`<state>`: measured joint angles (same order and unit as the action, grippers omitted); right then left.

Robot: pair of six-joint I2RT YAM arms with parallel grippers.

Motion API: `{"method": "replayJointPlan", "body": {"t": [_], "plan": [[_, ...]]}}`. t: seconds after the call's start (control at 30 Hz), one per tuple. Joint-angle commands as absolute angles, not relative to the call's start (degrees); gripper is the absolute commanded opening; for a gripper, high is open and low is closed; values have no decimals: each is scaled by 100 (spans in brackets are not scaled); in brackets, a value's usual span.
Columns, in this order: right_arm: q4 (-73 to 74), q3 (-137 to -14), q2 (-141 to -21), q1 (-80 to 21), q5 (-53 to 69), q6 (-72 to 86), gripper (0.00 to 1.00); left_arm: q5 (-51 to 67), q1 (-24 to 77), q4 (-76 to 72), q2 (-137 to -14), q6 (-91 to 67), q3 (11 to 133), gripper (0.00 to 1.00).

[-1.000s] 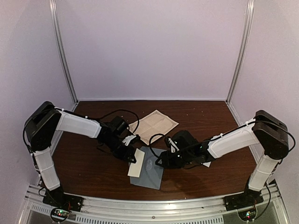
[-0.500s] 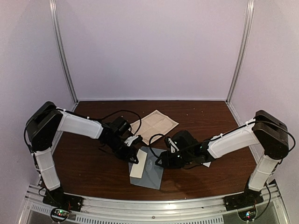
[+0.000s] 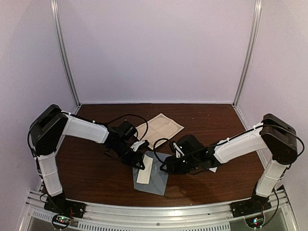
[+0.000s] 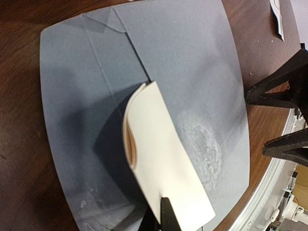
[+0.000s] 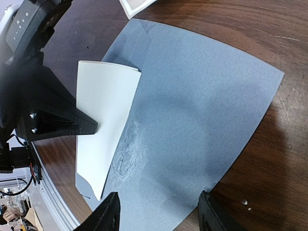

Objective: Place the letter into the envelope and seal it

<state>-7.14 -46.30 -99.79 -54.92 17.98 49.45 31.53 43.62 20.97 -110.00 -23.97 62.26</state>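
Note:
The grey-blue envelope (image 3: 155,180) lies flat on the brown table near the front edge. It fills the left wrist view (image 4: 187,72) and the right wrist view (image 5: 202,106). My left gripper (image 3: 140,161) is shut on one edge of the folded cream letter (image 3: 145,170) and holds it tilted just over the envelope's left part. The letter (image 4: 163,163) casts a shadow on the envelope, and it also shows in the right wrist view (image 5: 103,120). My right gripper (image 3: 166,167) is open and empty. Its fingertips (image 5: 109,211) hover over the envelope's right edge.
A tan creased sheet (image 3: 159,129) lies behind the envelope toward the back of the table. A small white strip (image 3: 213,169) lies under the right forearm. The metal rail (image 3: 154,211) runs along the table's front edge.
My left gripper has carried the letter to the right, from overhanging the envelope's left edge to over the envelope. The right arm has not moved.

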Motion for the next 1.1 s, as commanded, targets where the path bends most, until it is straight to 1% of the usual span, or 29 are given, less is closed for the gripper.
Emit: {"method": "replayJointPlan", "body": {"t": [0.0, 0.1, 0.3, 0.33, 0.47, 0.57, 0.63, 0.73, 0.83, 0.93, 1.07], "plan": [[-514, -4718, -9947, -5563, 1656, 4829, 55, 3167, 4474, 1845, -11030, -2367, 6284, 0], [-290, -4735, -9668, -5546, 1415, 4657, 61, 2922, 4471, 1924, -10715, -2236, 6201, 0], [-44, -4692, -8714, -5371, 1080, 4189, 78, 2751, 4470, 1953, -9599, -1874, 6002, 0], [-64, -4679, -8525, -5363, 1110, 4067, 79, 2789, 4473, 1949, -9419, -1816, 5983, 0], [-380, -4639, -7757, -5352, 1380, 3501, 92, 3025, 4473, 1960, -8789, -1584, 5977, 0], [-869, -4597, -7329, -5355, 2077, 3199, 97, 3186, 4474, 1703, -8341, -1587, 5957, 0], [-1366, -4525, -7234, -5369, 2514, 3246, 98, 3297, 4474, 1137, -8051, -2005, 5871, 0], [-2335, -4380, -7289, -5459, 2877, 3503, 98, 3195, 4532, -172, -7645, -2832, 5601, 0], [-2817, -4296, -7427, -5627, 2796, 3717, 98, 2830, 4685, -1631, -7244, -3524, 5216, 0], [-3270, -4155, -7559, -5660, 2657, 4053, 97, 2370, 4868, -2767, -7002, -3946, 4868, 0], [-3960, -4059, -7733, -5683, 2583, 4440, 94, 2046, 5003, -3770, -6879, -4262, 4557, 0]]}}
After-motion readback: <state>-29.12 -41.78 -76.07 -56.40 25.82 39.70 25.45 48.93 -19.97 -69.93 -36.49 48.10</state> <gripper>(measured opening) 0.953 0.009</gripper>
